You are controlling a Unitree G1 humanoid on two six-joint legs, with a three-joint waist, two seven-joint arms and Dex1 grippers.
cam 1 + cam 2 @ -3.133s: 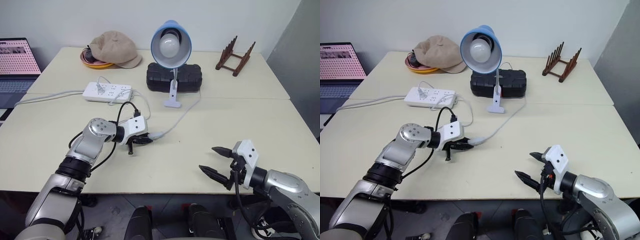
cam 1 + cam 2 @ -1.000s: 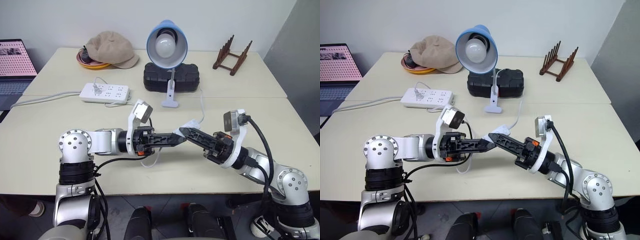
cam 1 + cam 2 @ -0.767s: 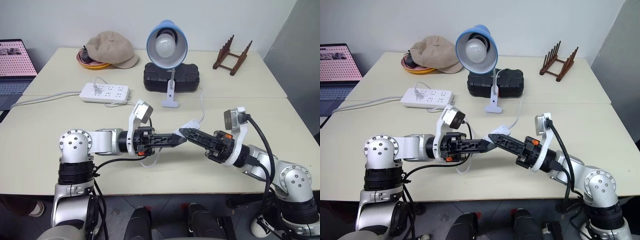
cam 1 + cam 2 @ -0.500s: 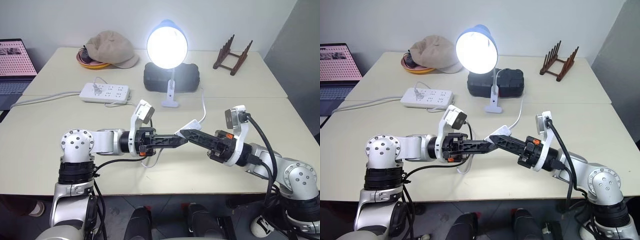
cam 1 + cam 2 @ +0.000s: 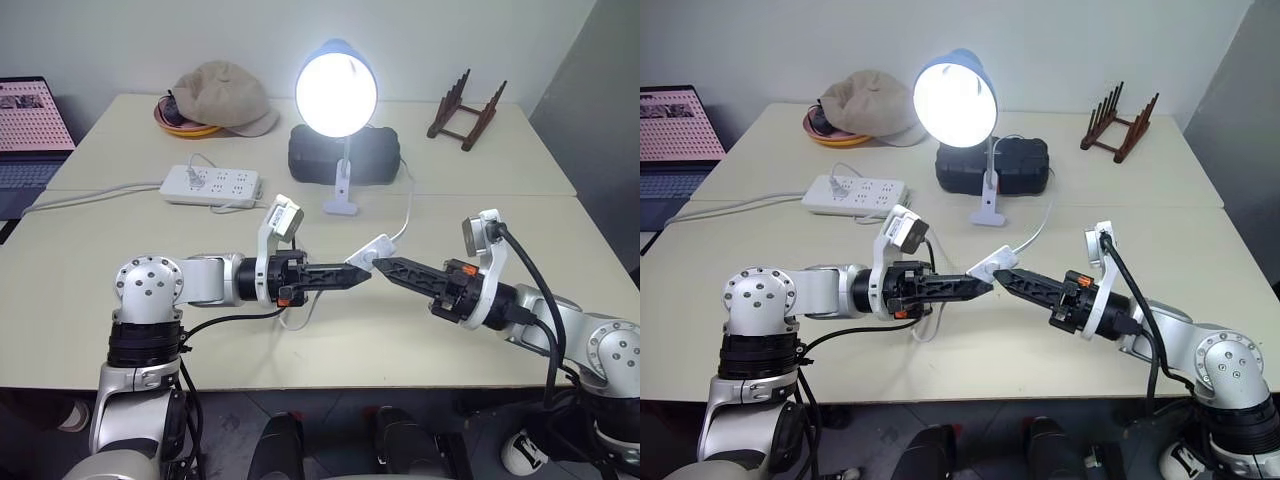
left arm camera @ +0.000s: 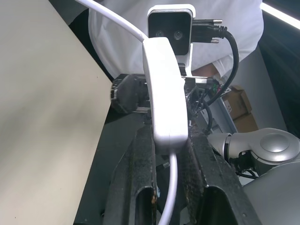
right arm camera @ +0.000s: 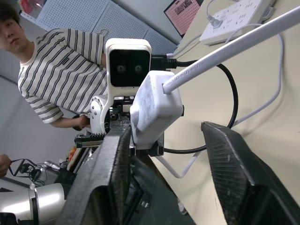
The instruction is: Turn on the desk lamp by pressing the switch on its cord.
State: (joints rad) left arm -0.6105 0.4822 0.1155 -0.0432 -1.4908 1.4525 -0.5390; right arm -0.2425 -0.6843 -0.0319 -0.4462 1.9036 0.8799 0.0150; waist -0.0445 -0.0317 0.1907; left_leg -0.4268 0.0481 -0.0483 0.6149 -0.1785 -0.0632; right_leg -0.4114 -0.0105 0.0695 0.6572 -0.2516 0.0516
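Note:
The desk lamp (image 5: 336, 88) stands at the back middle of the table with its bulb lit. Above the table's middle, my left gripper (image 5: 358, 273) is shut on the switch (image 5: 367, 253), a white oblong piece clamped between its black fingers (image 6: 140, 178). The cord (image 5: 405, 213) runs from the switch back to the lamp's base, and another stretch loops down under my left arm. My right gripper (image 5: 388, 268) points at the switch from the right. It is open, with its fingers (image 7: 112, 178) spread on either side of the switch (image 7: 154, 105) and not touching it.
A white power strip (image 5: 212, 185) lies at the back left. Behind it a beige cap (image 5: 222, 95) rests on an orange dish. A black case (image 5: 345, 155) sits behind the lamp, a wooden rack (image 5: 465, 105) at the back right, a laptop (image 5: 30, 130) far left. A person in a striped shirt (image 7: 61, 70) is nearby.
The lamp has come on. My right gripper, shut with its tip against the switch a second ago, has opened and drawn slightly right. The left gripper has kept hold of the switch.

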